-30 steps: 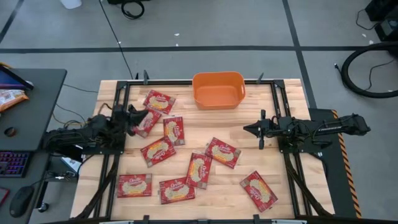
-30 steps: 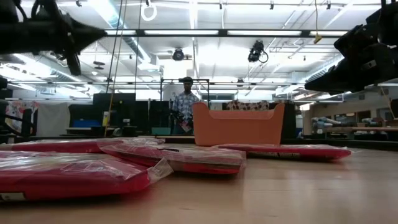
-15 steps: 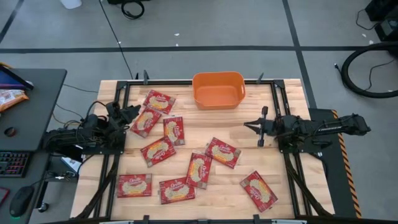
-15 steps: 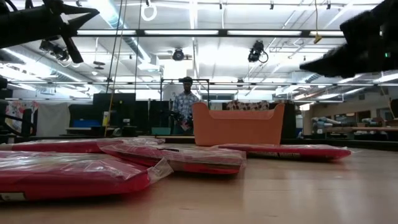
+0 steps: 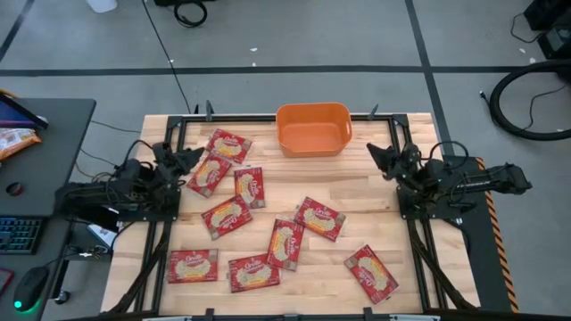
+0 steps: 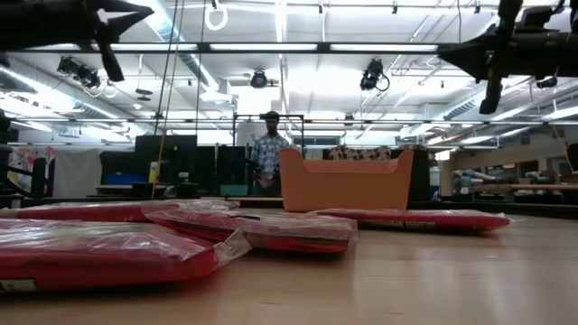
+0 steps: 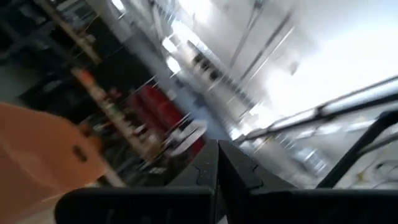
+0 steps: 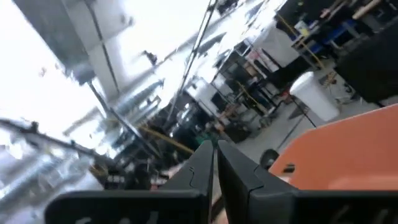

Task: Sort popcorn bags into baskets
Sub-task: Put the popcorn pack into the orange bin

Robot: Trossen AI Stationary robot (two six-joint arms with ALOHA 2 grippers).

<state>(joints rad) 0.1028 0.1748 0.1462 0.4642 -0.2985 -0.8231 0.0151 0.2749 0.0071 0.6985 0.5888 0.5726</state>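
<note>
Several red popcorn bags with cream oval labels lie flat on the wooden table, for instance one bag (image 5: 211, 174) near the left arm, one bag (image 5: 319, 218) mid-table and one bag (image 5: 371, 274) toward the near right corner. In the low view they show as flat red packets (image 6: 244, 226). The orange basket (image 5: 312, 129) stands at the far edge, and no packet shows inside it. My left gripper (image 5: 189, 157) (image 7: 217, 171) hangs shut in the air beside the far-left packets. My right gripper (image 5: 375, 150) (image 8: 214, 165) is shut, raised, and points toward the basket's right side.
Black frame rails (image 5: 406, 160) run along the table's left and right sides. A desk with a keyboard (image 5: 18, 234) stands off the left edge. Bare wood (image 5: 375, 214) lies between the packets and the right arm. A person (image 6: 268, 153) stands in the room far behind the basket.
My left gripper has risen a little. My right gripper has swung from pointing left over mid-table toward the far edge, and now points at the basket's right side. No packet has moved.
</note>
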